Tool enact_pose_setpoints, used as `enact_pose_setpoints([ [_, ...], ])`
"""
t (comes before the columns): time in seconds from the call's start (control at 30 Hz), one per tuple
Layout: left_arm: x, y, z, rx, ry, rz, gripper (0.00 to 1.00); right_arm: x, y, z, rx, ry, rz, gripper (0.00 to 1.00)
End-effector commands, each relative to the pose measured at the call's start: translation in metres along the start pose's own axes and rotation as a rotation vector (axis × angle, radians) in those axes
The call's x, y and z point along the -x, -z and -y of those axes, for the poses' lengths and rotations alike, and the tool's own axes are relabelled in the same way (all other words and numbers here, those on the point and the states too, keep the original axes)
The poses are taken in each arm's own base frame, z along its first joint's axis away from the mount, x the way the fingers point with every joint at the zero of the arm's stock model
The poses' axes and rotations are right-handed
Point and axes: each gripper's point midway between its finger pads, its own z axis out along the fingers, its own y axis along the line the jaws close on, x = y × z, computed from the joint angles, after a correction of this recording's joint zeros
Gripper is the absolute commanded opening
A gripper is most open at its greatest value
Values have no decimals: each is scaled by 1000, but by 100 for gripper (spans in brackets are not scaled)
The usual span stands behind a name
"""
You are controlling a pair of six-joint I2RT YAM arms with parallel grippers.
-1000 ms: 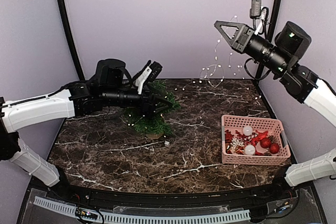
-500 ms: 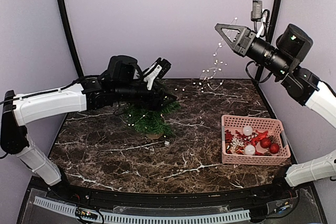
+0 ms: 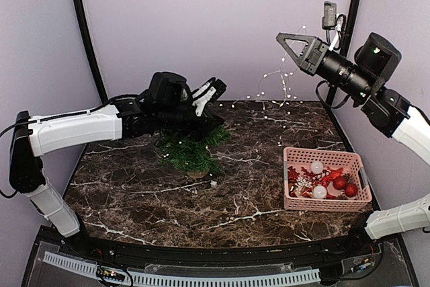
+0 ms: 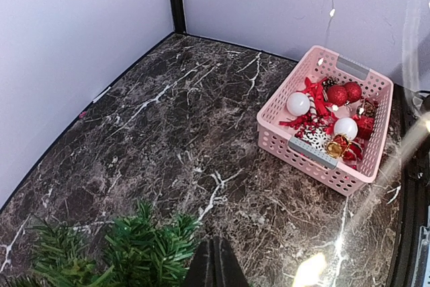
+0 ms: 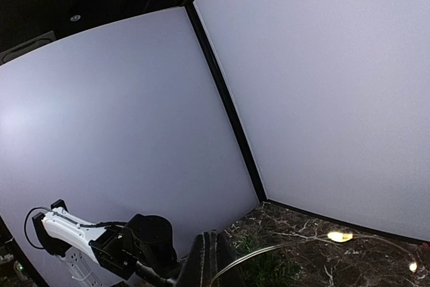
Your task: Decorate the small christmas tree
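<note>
Two arms, top view: we see the left gripper [image 3: 215,120] low over the small christmas tree [image 3: 191,152], which stands left of centre on the marble table [image 3: 134,189]; the right gripper [image 3: 281,35] is raised high on the right.
Lights, top view: a string of lights [image 3: 282,75] hangs from the right gripper and trails down towards the treetop.
Basket, top view: a pink basket [image 3: 328,204] sits well apart on the tree's right, holding red and white ornaments [image 3: 317,167].
Left gripper, left wrist view: we find its fingers [image 4: 205,270] pressed together, just beside the tree's tips [image 4: 134,253]; whether they pinch anything we cannot tell. The basket [image 4: 322,166] lies beyond.
Right gripper, right wrist view: its fingers [image 5: 201,260] are closed, and the thin wire of the lights [image 5: 339,236] comes out from between them, two bulbs lit.
</note>
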Motion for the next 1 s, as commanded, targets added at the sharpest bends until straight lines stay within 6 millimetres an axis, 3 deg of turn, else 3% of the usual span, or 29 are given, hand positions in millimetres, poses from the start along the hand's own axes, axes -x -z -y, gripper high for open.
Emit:
enact_pose_setpoints([
  [0.0, 25, 27, 11, -35, -17, 114, 0, 9, 9, -4, -15, 31, 26, 0],
  [0.07, 36, 41, 16, -55, -21, 170, 0, 9, 13, -1, -40, 37, 23, 0],
  [0.13, 33, 50, 23, -88, -21, 180, 0, 9, 16, 2, -58, 40, 21, 0],
  [0.47, -7, 80, 51, -206, 1, 138, 0, -9, 19, 12, -100, 22, -30, 0],
  [0.77, -29, 80, 67, -296, 26, 95, 0, -23, 25, 21, -137, -7, -56, 0],
  [0.97, -28, 68, 70, -300, 26, 85, 0, -39, 34, 44, -244, -16, -63, 0],
])
